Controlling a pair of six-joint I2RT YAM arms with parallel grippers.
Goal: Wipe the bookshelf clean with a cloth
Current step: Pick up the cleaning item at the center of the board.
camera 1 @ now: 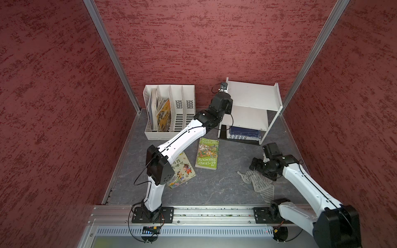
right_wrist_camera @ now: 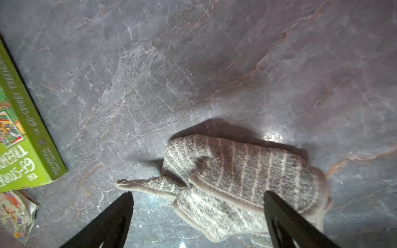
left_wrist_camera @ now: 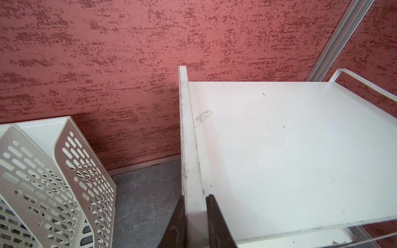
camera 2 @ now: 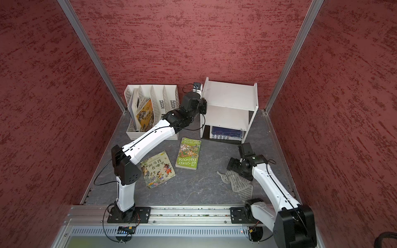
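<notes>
The right gripper [right_wrist_camera: 197, 193] is hanging wide open just above the cloth [right_wrist_camera: 247, 171], gripping nothing; the cloth is lying crumpled on the table [right_wrist_camera: 193, 64] near its right edge, with a green book [right_wrist_camera: 21, 139] lying nearer the middle. The left gripper [left_wrist_camera: 196, 195] is pinching the bookshelf [left_wrist_camera: 290, 150] by its upright left side board; the shelf is standing in the table's far right corner.

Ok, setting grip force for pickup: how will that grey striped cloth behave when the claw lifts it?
Probably floppy: the cloth lies crumpled in folds, so it should sag from the pinch. Likely light, being thin knit. Its fuzzy weave should resist slipping, though the open right claw may catch only one layer.
</notes>
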